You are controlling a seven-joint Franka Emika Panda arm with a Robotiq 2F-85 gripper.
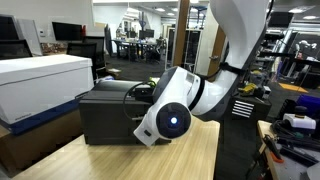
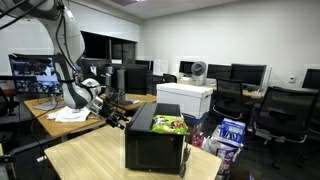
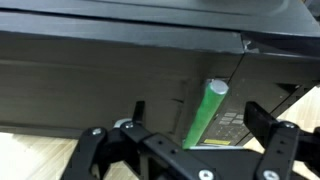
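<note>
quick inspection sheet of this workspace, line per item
surface: light wooden table, bare near its front edge
job's things: green door handle on the front of the black microwave
clutter: green bag on top of the microwave; white box beside it
grippers: gripper open, fingers apart on either side of the handle, not touching it
cables: dark cable looped by the microwave top
surroundings: office, monitors, chairs
</note>
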